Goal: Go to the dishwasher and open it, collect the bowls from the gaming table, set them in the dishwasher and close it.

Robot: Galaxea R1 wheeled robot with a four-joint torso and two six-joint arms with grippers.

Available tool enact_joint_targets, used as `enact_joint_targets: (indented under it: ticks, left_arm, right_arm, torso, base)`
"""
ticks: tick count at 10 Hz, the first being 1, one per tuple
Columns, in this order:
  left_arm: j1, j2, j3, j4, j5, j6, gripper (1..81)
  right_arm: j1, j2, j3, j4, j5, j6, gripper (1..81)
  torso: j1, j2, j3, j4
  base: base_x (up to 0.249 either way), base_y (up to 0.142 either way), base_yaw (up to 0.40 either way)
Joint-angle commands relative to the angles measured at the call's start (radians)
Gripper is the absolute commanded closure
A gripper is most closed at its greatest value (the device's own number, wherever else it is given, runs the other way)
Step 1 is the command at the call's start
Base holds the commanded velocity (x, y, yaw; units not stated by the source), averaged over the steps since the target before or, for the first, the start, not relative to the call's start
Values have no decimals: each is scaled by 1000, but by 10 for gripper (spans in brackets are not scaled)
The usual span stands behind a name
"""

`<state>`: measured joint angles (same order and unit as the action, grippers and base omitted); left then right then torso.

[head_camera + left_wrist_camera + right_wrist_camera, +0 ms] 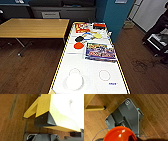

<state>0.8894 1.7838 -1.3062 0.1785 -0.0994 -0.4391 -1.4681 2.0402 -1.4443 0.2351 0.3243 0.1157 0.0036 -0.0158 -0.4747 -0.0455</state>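
Observation:
The gaming table (95, 82) runs away from me, white-topped with a yellowish edge. An orange-red bowl (78, 45) and a dark bowl (79, 39) lie on its far half, beside colourful game boxes (100, 51). The left wrist view looks at the table's corner (42, 105) and a dark bracket (43, 120) from above. In the right wrist view a glossy orange-red bowl (119, 134) hangs close over the wooden floor, with a dark finger (130, 137) across its rim. The table's edge (87, 100) shows at that view's corner.
A white round dish (74, 82) lies on the table's near end. A wooden-topped table (32, 27) stands to the left, a teal pillar (115, 17) at the far right end. A person (162, 23) with a rig stands at the right, and cables (138, 65) lie on the floor.

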Motion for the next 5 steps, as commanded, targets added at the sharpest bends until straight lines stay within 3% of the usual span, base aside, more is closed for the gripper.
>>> enact_joint_targets:
  ticks: [1,2,5]
  left_arm:
    - [-169,-98,74,-2,145,-87,10]
    - [-218,-98,91,-2,173,-128,10]
    - [-365,-58,114,-4,299,-194,10]
  right_arm:
    - [11,-61,24,-20,-67,-2,811]
    - [11,-61,22,-20,-67,-2,811]
    - [19,-58,24,-20,-67,-2,811]
  torso:
    - [0,0,0,0]
    - [0,0,0,0]
    - [0,0,0,0]
  base:
    - [0,0,0]
    - [0,0,0]
    - [0,0,0]
